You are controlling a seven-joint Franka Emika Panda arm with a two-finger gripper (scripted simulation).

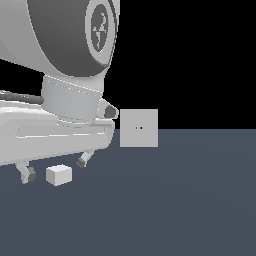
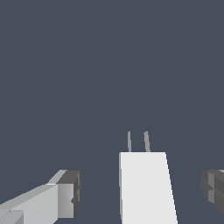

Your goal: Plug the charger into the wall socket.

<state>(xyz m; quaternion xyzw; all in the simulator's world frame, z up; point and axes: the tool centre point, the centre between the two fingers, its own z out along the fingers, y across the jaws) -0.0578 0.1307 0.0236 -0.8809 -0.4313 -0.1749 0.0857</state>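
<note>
Arm low over floor, fingers spread wide, straddling charger, not touching

Low side view; downward wrist view.

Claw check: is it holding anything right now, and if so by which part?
Nothing is held. The claw is open, its fingers standing clear on either side of the charger, which lies on the floor.
</note>
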